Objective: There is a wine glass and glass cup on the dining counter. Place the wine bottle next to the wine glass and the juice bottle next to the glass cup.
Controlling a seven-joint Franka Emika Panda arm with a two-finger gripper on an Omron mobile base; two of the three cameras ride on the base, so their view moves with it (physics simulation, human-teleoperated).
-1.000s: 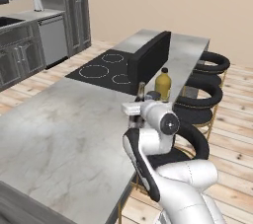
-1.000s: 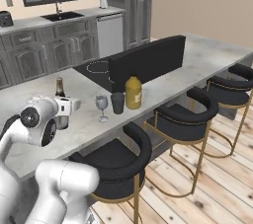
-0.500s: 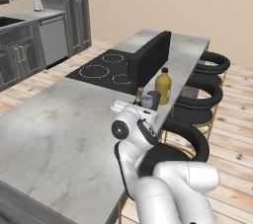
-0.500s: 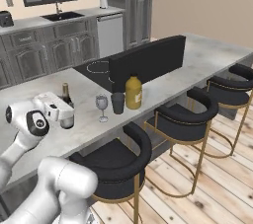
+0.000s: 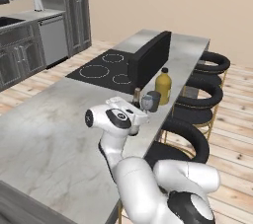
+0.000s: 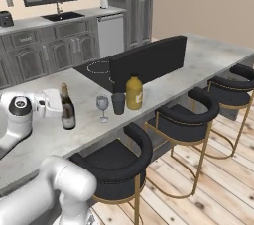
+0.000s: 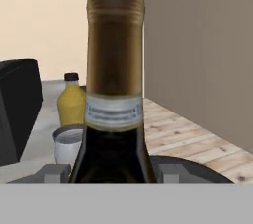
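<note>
Since the earlier frames the wine bottle has travelled along the bench toward the wine glass, carried with the arm, while the glass, the glass cup and the juice bottle have stayed where they were.

Now the wine bottle stands upright near the bench's stool-side edge, just beside the wine glass and apart from it. Beyond the wine glass comes the glass cup, then the juice bottle close against the cup, all in a row along that same edge. Behind the row a black raised panel runs along the bench, with the cooktop on its far side. Open marble stretches from the wine bottle back toward the near end of the bench, so free room lies on that side; the stools crowd the edge below.

The claw is pinching the wine bottle around its middle, reaching in level from the side away from the wine glass. In the hand view the bottle's neck and gold foil rise straight up the middle, and the claw's fingertips barely show beside the dark body at the bottom. In the left base view the arm's wrist covers most of the wine bottle, leaving just its neck and base, and whether its base touches the bench cannot be made out.
</note>
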